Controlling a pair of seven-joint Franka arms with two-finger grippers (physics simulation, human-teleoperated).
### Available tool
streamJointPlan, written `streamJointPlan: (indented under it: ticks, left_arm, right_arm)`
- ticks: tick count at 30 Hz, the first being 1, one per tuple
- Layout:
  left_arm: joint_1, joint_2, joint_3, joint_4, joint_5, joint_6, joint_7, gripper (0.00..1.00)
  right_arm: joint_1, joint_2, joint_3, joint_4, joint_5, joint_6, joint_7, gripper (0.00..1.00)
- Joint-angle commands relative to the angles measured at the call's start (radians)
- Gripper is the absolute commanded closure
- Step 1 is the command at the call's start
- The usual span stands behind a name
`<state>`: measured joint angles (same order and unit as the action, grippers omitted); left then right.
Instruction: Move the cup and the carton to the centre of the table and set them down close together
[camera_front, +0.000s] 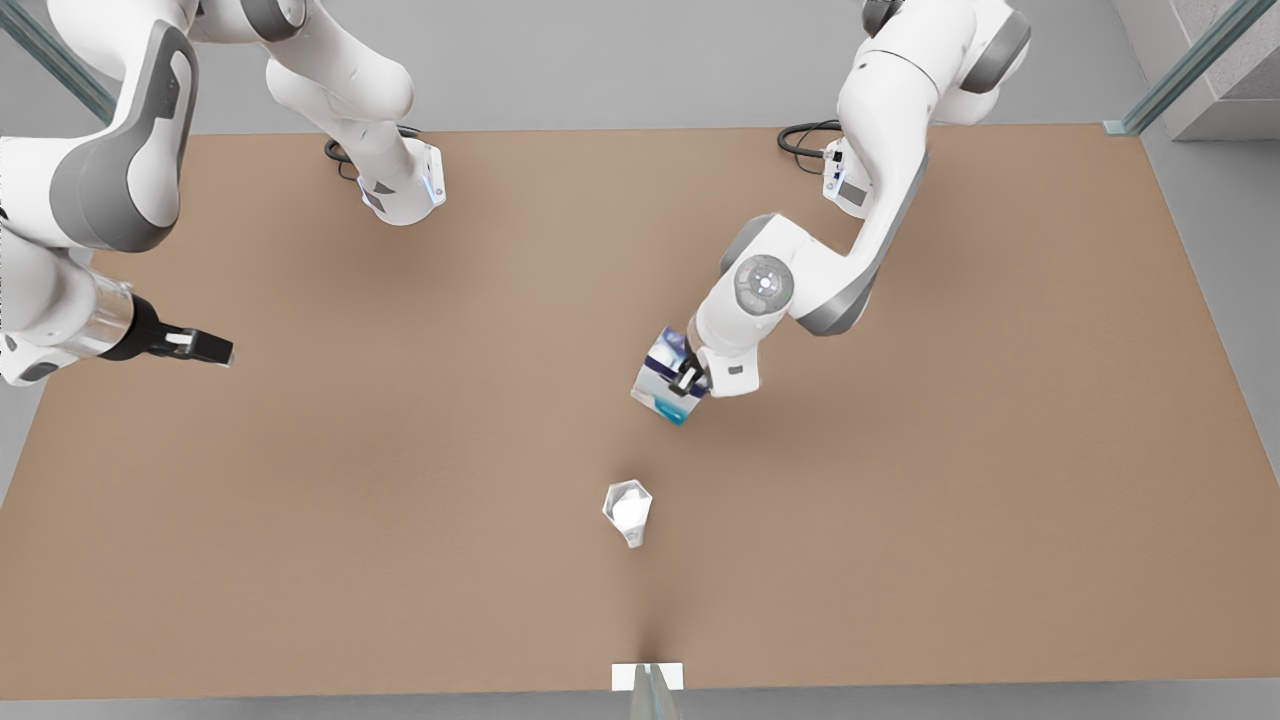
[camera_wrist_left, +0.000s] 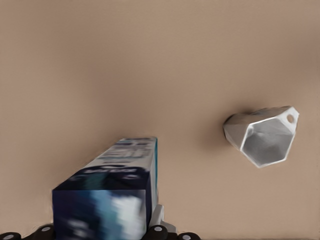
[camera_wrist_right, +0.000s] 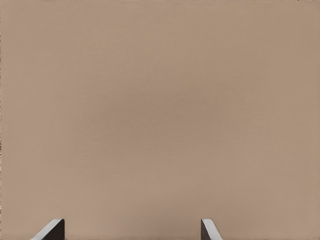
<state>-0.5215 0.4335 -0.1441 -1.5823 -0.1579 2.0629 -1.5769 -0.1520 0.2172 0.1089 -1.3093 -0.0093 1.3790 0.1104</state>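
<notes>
Carton (camera_front: 664, 386) clamped in left claw (camera_front: 688, 378), tilted above bench (camera_front: 300, 500) centre; print unreadable. Cup (camera_front: 628, 510) upright on bench, near, toward front edge. Right claw (camera_front: 205, 347) spread wide, empty, far left.

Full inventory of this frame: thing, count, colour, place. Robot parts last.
carton: 1, dark blue, teal and white, held tilted in the left claw, just past the table's centre toward the arm bases
cup: 1, shiny silver-grey with pale inside, standing free on the table, nearer the camera edge than the carton and apart from it
table: 1, matte tan-brown, spans the scene
white tab: 1, white, at the middle of the table's near edge
cables: 2 black loops, at the arm bases on the far edge
left claw: 1, black fingers on a white arm, shut on the carton, front view's right
right claw: 1, black fingers, open, waiting over bare table at the front view's left
</notes>
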Motion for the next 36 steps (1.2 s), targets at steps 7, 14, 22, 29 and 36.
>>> streamJointPlan:
  ticks: [7,14,22,29,36]
  left_arm:
    - [-0.011,0.088,0.001,-0.001,0.021,0.066,0.015,0.43]
    - [-0.017,0.096,0.001,-0.001,0.027,0.066,0.017,0.00]
    - [-0.017,0.094,0.003,0.004,0.024,0.060,0.017,0.00]
    - [-0.015,0.091,0.014,0.004,0.026,0.039,0.017,0.00]
    - [-0.015,0.074,0.038,0.005,0.021,-0.003,0.011,0.00]
  right_arm:
    - [0.052,0.048,-0.075,0.074,0.005,-0.028,-0.072,0.00]
    - [0.051,0.050,-0.077,0.076,0.005,-0.028,-0.072,0.00]
    - [0.051,0.050,-0.077,0.078,0.005,-0.028,-0.072,0.00]
    - [0.051,0.050,-0.077,0.078,0.005,-0.028,-0.072,0.00]
    - [0.051,0.050,-0.077,0.078,0.005,-0.028,-0.072,0.00]
